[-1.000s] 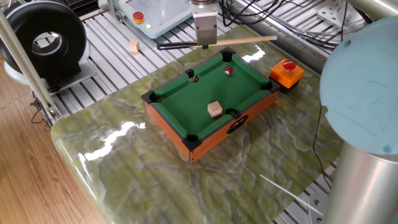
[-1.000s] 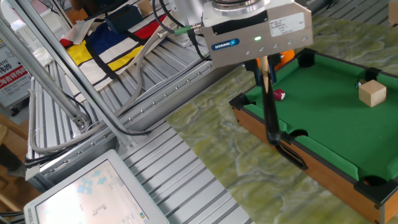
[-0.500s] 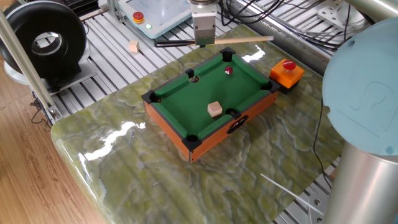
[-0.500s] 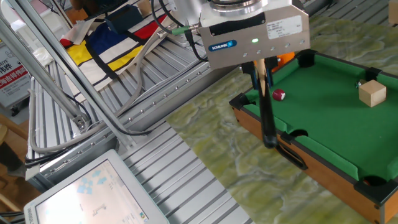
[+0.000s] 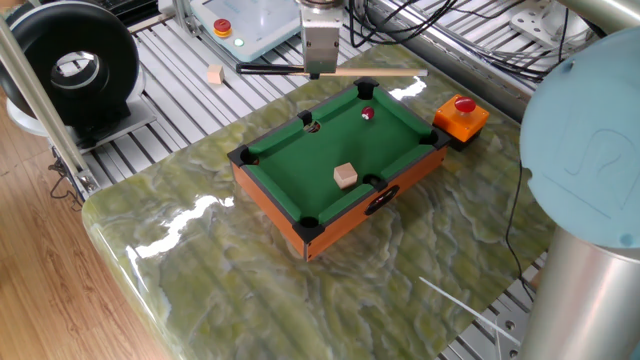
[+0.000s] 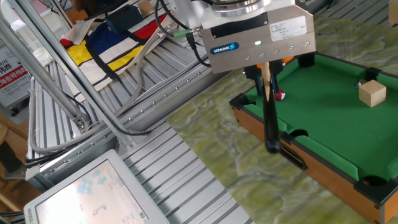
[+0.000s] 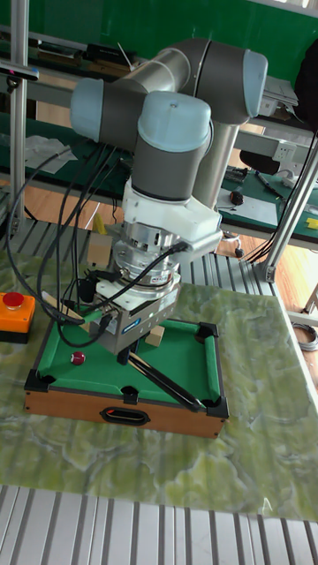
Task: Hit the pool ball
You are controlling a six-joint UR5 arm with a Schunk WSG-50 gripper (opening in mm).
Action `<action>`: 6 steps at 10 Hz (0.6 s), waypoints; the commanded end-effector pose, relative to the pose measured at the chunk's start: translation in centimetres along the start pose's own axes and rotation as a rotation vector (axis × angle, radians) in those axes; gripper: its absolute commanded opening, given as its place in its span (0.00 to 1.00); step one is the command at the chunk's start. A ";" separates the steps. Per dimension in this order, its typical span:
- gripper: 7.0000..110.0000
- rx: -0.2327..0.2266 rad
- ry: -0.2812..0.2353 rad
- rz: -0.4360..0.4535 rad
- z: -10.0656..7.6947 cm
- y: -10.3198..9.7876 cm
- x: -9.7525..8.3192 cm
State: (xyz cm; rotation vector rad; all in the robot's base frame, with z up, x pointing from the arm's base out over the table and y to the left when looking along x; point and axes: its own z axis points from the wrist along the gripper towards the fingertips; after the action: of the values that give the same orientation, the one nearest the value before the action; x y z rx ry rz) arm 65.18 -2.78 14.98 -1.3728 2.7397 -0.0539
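Observation:
The pool ball (image 5: 367, 113) is a tiny dark-red ball on the green felt near the far corner of the mini pool table (image 5: 340, 215). My gripper (image 5: 320, 70) hovers beyond the table's far-left rail, shut on a wooden cue stick (image 5: 380, 72) held level. In the other fixed view the cue stick (image 6: 270, 118) crosses in front of the pool ball (image 6: 281, 95), below the gripper (image 6: 264, 65). From the tall fixed view the pool ball (image 7: 78, 358) lies left of the gripper (image 7: 119, 349), and the cue stick (image 7: 163, 375) slants over the felt.
A tan wooden cube (image 5: 346, 176) rests on the felt near the front rail. A red button on an orange box (image 5: 463, 108) sits by the table's right corner. Behind are another small cube (image 5: 215, 75), a tablet (image 5: 245, 25) and a black round device (image 5: 70, 65).
My gripper and the cue have shifted a little to the left in one fixed view, bringing the light end nearer the ball. The ball and cube have not moved.

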 end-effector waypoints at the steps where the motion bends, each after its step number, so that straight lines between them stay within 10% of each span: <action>1: 0.00 -0.025 -0.016 0.005 -0.5 -3.4 -3.2; 6: 0.00 -0.049 -0.035 0.216 1.9 -6.5 -5.4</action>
State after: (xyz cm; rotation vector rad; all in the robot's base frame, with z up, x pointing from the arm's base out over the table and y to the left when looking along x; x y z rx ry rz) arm 72.08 -2.49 14.86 -1.2485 2.7904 0.0091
